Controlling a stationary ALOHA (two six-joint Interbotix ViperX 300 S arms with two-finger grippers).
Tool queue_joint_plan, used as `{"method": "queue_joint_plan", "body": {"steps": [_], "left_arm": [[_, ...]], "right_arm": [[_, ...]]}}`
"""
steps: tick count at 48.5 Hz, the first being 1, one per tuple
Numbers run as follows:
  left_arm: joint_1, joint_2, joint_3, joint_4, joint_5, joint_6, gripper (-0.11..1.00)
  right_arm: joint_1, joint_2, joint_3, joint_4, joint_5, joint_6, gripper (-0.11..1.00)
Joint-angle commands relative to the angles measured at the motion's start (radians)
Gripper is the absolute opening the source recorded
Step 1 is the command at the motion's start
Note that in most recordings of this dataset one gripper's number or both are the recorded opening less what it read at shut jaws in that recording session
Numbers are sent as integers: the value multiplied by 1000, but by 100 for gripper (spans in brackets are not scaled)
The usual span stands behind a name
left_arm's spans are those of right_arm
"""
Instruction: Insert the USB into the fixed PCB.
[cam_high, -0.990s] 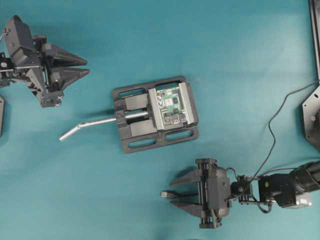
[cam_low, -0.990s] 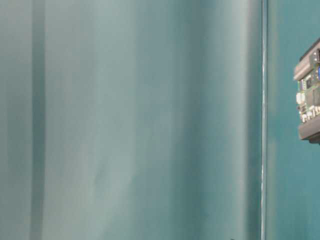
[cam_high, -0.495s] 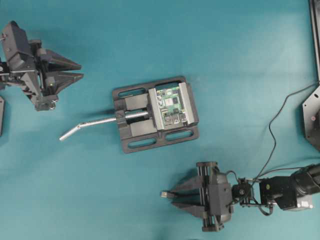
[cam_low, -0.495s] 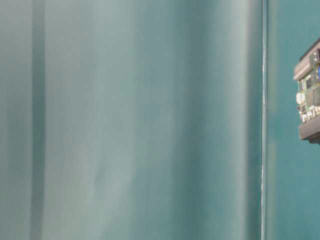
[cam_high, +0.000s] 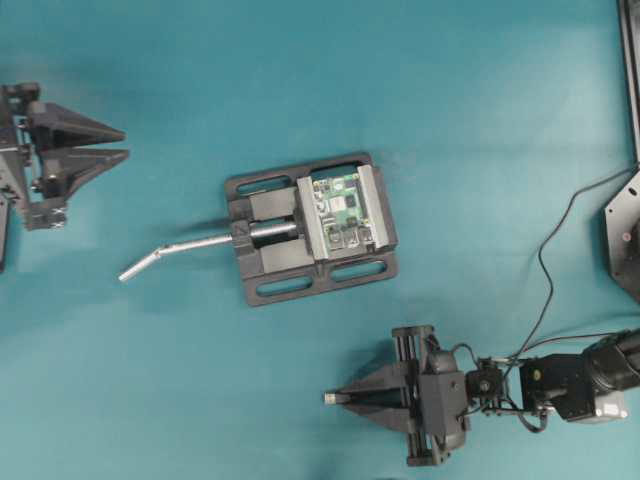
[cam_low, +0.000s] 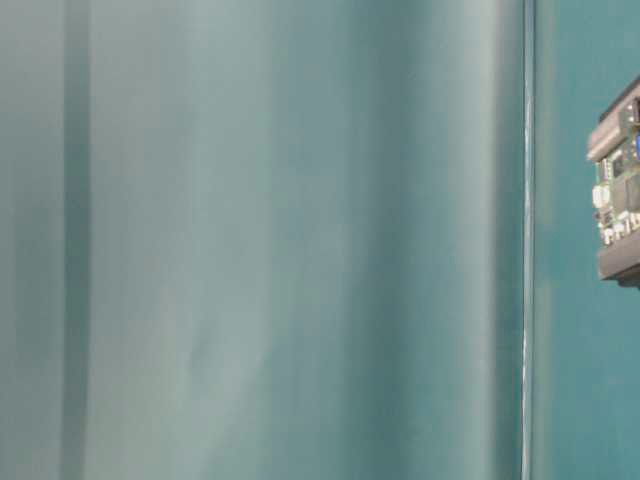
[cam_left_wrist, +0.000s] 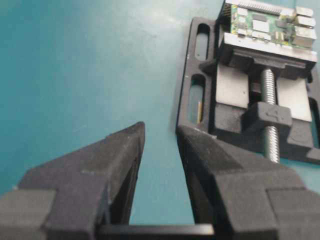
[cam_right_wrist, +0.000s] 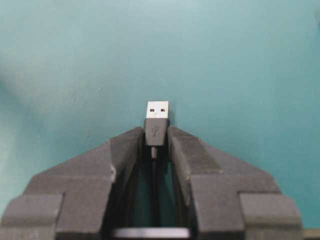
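Spreading under everything we see a teal table surface (cam_high: 300, 80). On it sits a black metal vise (cam_high: 268, 248) with a silver screw handle (cam_high: 175, 249) sticking out to its left, our landmark. Clamped in the vise's right end lies the small green rectangular circuit board with silver ports (cam_high: 342, 211). Far left of the vise, our left gripper (cam_high: 118, 143) holds its black fingers apart around nothing. Below and right of the vise, our right gripper (cam_high: 345, 398) has its fingers clenched on the small black USB plug (cam_right_wrist: 155, 131), silver tip poking forward, well apart from the board.
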Motion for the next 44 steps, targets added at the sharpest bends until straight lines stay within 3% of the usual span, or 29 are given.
{"method": "queue_joint_plan", "body": {"steps": [1, 23, 35, 44], "left_arm": [[-2, -71, 6, 5, 37, 11, 35], [-2, -534, 106, 6, 278, 28, 35], [-2, -561, 124, 8, 288, 18, 35], [-3, -563, 118, 8, 325, 12, 35]], "right_arm": [[5, -14, -3, 0, -3, -2, 22], [5, -14, -8, 0, -2, -2, 21], [-2, -14, -9, 8, -6, -2, 21], [-2, -14, -21, 80, -23, -3, 22]]}}
